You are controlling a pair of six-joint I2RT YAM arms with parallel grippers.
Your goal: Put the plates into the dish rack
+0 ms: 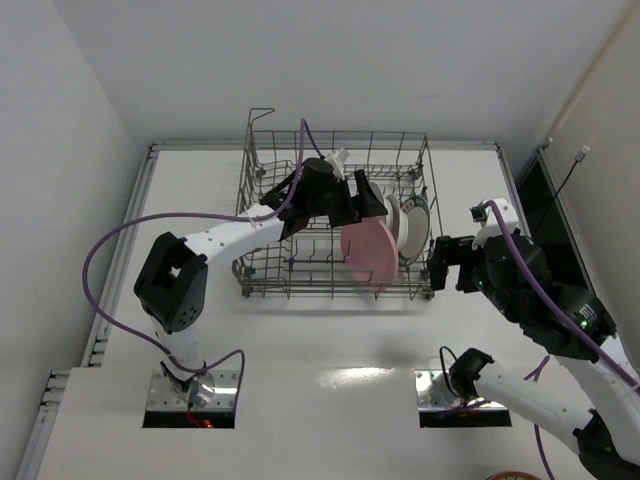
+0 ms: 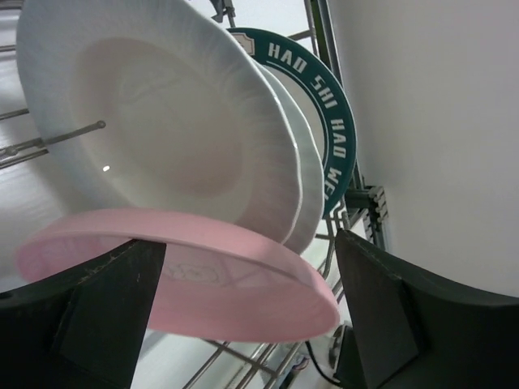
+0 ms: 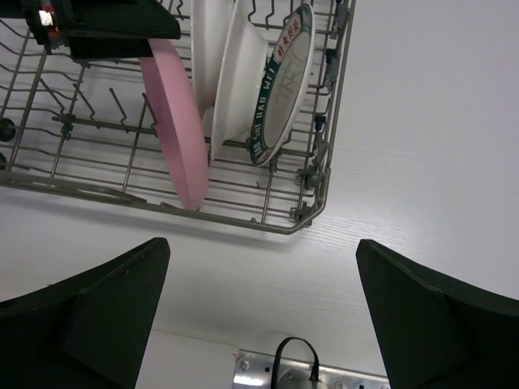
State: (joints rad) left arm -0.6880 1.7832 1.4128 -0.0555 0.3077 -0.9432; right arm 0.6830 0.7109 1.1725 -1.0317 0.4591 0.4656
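seems the grasp of the last, pink plate (image 1: 368,252) in the dish rack (image 1: 310,287): left end effector (image 1: 365,205) open over its rim, right end effector (image 3: 261,251) open, empty. next, close on the plate's rim.

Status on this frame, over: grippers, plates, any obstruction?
Left gripper open over pink plate. Right gripper open, empty, beside dish rack. Standing in rack: pink plate, two white plates, teal-rimmed plate. No obstruction seen.
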